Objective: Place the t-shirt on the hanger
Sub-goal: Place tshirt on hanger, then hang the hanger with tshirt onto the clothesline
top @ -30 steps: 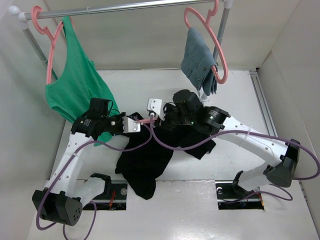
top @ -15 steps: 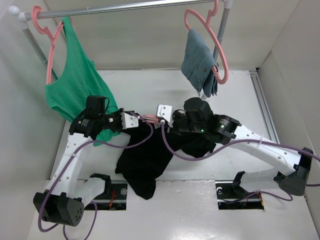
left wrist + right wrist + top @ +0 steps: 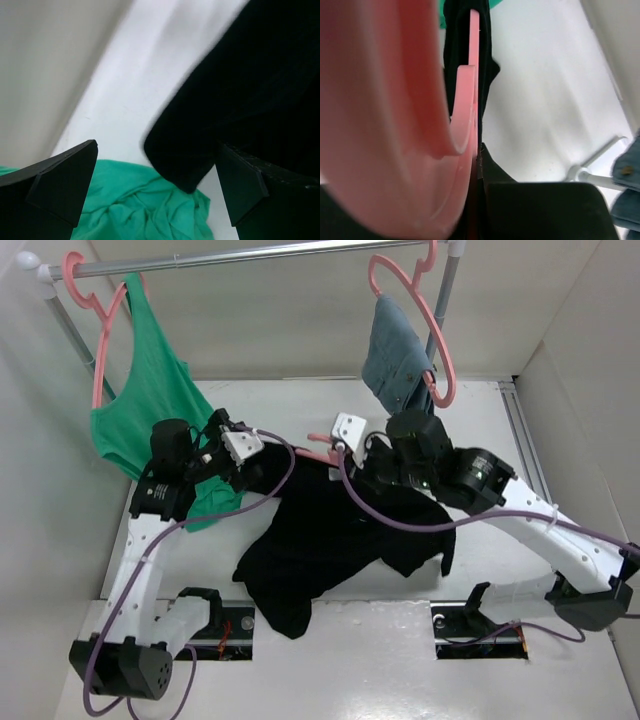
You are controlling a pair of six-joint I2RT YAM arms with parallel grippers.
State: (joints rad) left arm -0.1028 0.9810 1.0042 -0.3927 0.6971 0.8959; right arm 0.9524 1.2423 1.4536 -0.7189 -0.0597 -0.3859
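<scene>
T-shirt (image 3: 320, 535) cloaking hanger (image 3: 320, 440), only pink end visible

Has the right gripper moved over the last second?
Yes. The right gripper, shut on the hanger, moved rightward and away from the arm bases, closer to the hanging grey-blue cloth.

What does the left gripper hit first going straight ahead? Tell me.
Most likely the t-shirt: its black folded edge sits just ahead, between the fingers of the open left gripper. The green tank top lies below it, seemingly farther off, though depth is unclear.
</scene>
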